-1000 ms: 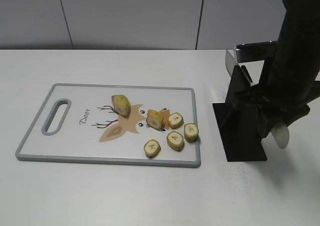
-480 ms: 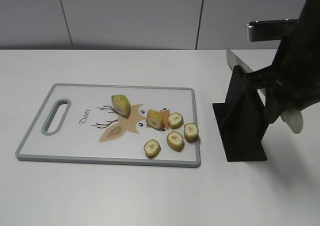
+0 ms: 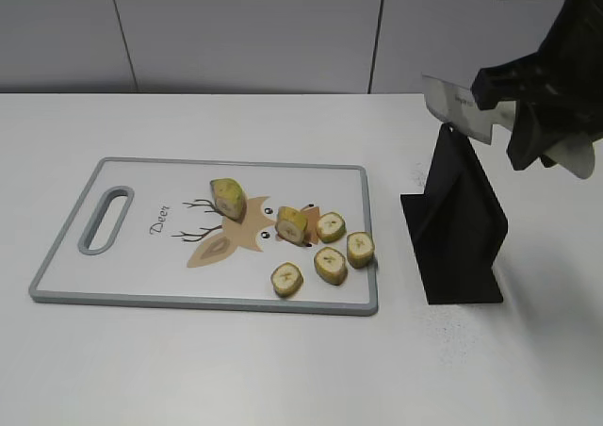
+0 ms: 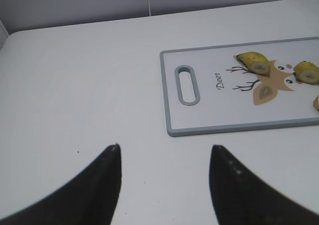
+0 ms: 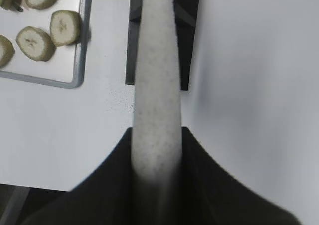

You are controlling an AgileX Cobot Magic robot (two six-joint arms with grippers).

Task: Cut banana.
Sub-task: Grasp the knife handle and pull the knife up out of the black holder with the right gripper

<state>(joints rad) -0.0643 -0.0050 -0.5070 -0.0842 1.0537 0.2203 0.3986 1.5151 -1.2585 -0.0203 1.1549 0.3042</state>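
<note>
The banana (image 3: 228, 198), a stubby yellow-green end chunk with a pale cut face, lies on the cutting board (image 3: 203, 303) near the deer print; it also shows in the left wrist view (image 4: 254, 64). My right gripper (image 3: 542, 115) is shut on the pale handle (image 5: 155, 85) of a knife, whose blade (image 3: 457, 108) hangs in the air above the black knife stand (image 3: 459, 223), well right of the banana. My left gripper (image 4: 164, 148) is open and empty over bare table, left of the board's handle end. It is out of the exterior view.
An upright dark-spotted chunk (image 3: 291, 224) stands mid-board, with several round slices (image 3: 330, 265) to its right near the board's right edge. The slices also show in the right wrist view (image 5: 35, 42). The knife stand sits just right of the board.
My right gripper has risen with the knife, drawing the blade up out of the stand. The banana pieces have not moved.
</note>
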